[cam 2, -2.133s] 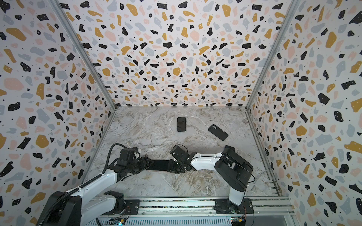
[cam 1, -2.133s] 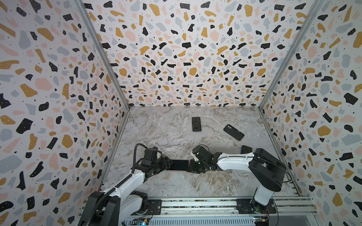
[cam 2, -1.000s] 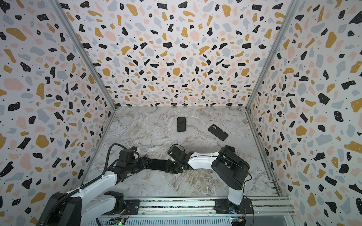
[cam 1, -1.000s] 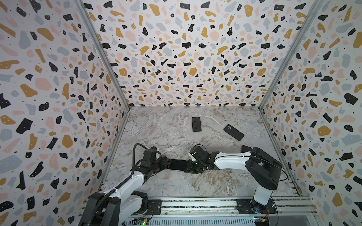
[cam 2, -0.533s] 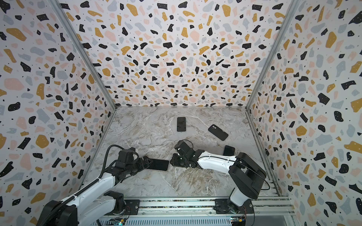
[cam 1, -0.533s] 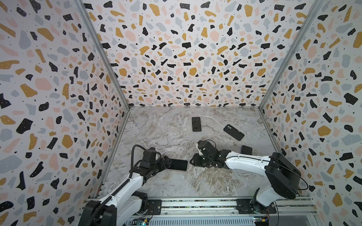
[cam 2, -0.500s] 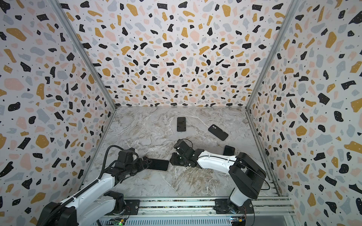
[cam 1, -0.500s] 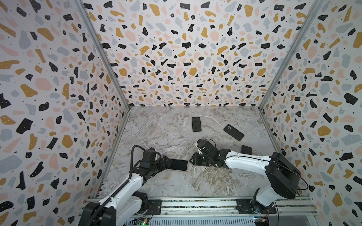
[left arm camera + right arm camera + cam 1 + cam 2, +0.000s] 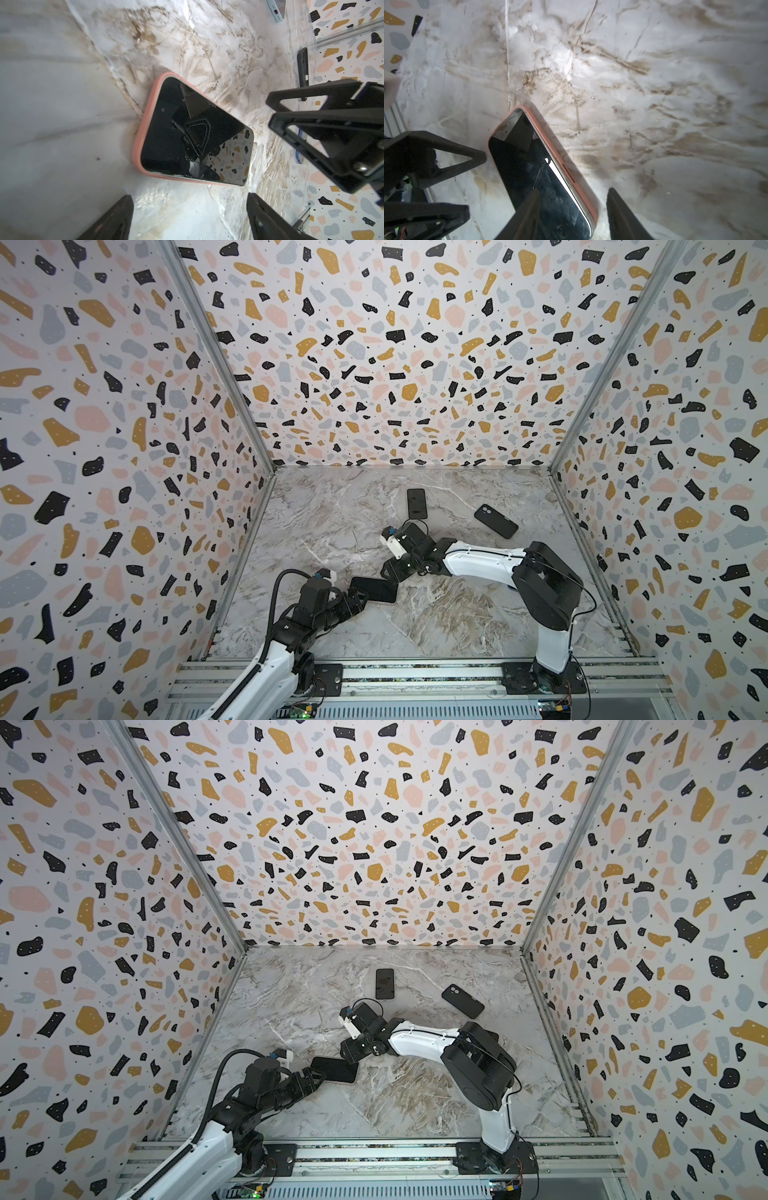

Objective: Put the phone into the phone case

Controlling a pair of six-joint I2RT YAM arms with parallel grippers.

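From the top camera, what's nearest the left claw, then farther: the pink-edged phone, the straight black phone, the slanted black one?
1. Pink-edged phone: right at the left gripper tips.
2. Straight black phone: back middle.
3. Slanted black one: back right.

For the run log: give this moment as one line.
phone in pink case, flat on table | left gripper open, clear | right gripper open, fingers astride case edge
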